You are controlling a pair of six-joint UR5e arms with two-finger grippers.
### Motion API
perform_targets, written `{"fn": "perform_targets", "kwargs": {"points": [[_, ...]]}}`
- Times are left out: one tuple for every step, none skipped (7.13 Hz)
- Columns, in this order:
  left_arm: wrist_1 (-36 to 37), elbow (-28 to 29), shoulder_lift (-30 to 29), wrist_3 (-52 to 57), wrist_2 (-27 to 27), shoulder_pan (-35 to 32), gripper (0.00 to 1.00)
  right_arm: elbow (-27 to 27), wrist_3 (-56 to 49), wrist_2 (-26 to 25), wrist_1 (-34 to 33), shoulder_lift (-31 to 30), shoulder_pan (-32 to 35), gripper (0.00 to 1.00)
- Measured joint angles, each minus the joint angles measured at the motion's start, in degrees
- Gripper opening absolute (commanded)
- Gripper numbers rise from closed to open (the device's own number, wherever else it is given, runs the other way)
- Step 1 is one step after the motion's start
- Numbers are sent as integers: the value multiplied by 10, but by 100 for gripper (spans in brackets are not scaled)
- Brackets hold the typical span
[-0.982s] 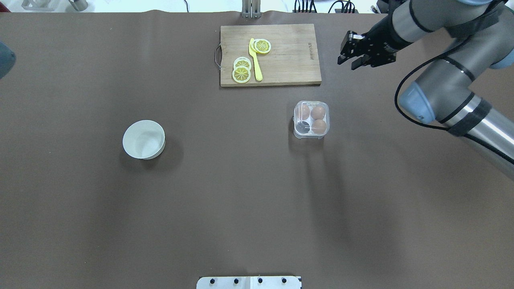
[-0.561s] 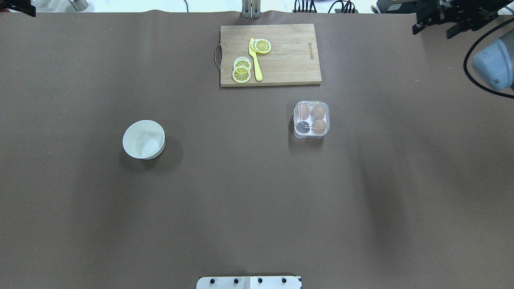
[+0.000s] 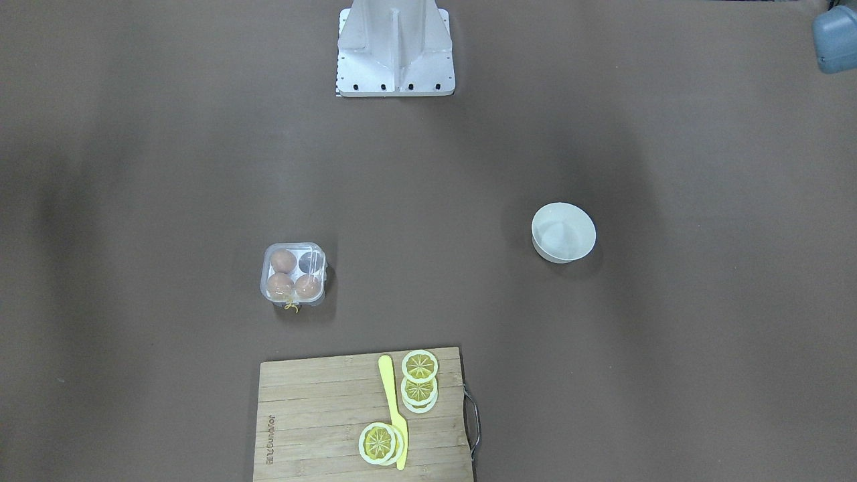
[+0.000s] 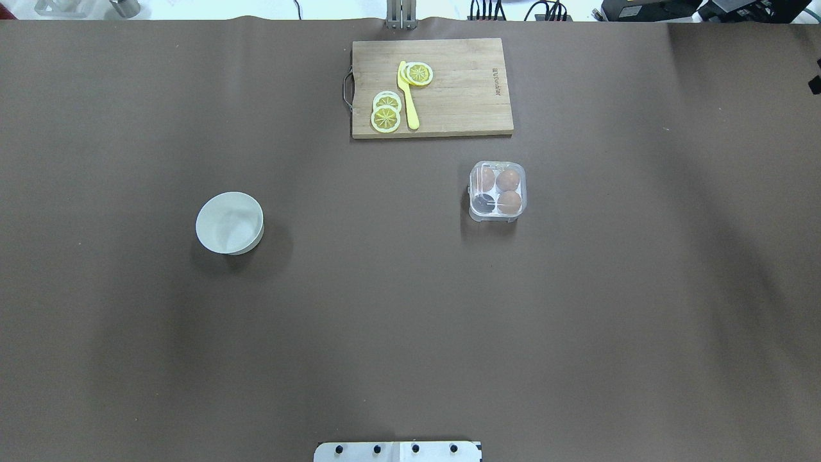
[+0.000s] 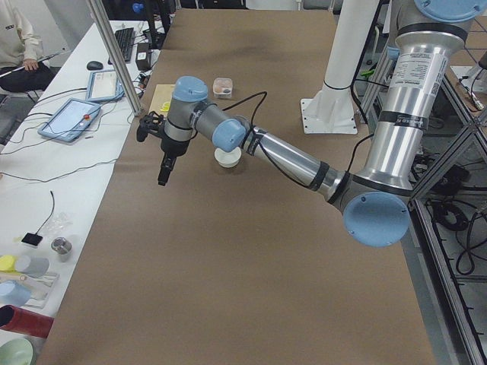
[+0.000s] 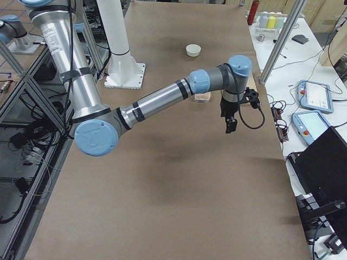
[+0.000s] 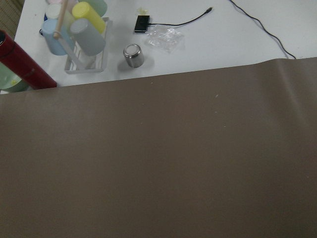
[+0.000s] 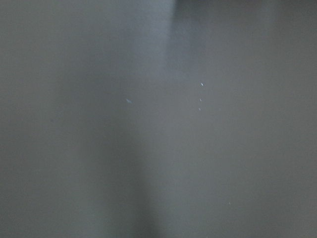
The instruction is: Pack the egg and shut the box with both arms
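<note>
The clear box (image 4: 498, 191) stands right of the table's middle; it also shows in the front view (image 3: 294, 273). It holds three orange-brown eggs (image 4: 508, 179), and its near-left cell (image 4: 484, 203) looks dark and empty. A yellow string (image 3: 290, 306) hangs at its far side. I cannot tell if the lid is down. My left gripper (image 5: 163, 176) hangs over the table's far left edge. My right gripper (image 6: 231, 126) hangs over the far right edge, beyond the box (image 6: 203, 97). Both show only in side views; the right one is open, but I cannot tell whether the left one is open or shut.
A wooden cutting board (image 4: 462, 102) with lemon slices and a yellow knife (image 4: 407, 96) lies at the far middle. A white bowl (image 4: 229, 222) stands left of centre. The white stand's base (image 3: 395, 47) is at the robot's side. Cups and a metal tin (image 7: 133, 55) sit beyond the table's edge.
The right arm has swung away from the box toward the far right and left the overhead view. The box, eggs and bowl have not moved.
</note>
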Motion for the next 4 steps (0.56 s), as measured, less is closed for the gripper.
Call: {"fn": "perform_targets", "kwargs": {"points": [[2, 11, 20, 34, -23, -18, 98, 1, -16, 25, 13, -47, 19, 100], [-7, 24, 46, 67, -37, -32, 98, 4, -24, 38, 25, -79, 32, 100], [-21, 44, 67, 88, -44, -40, 98, 10, -27, 43, 28, -96, 43, 100], [-36, 66, 82, 96, -46, -43, 98, 18, -28, 44, 28, -106, 50, 100]]}}
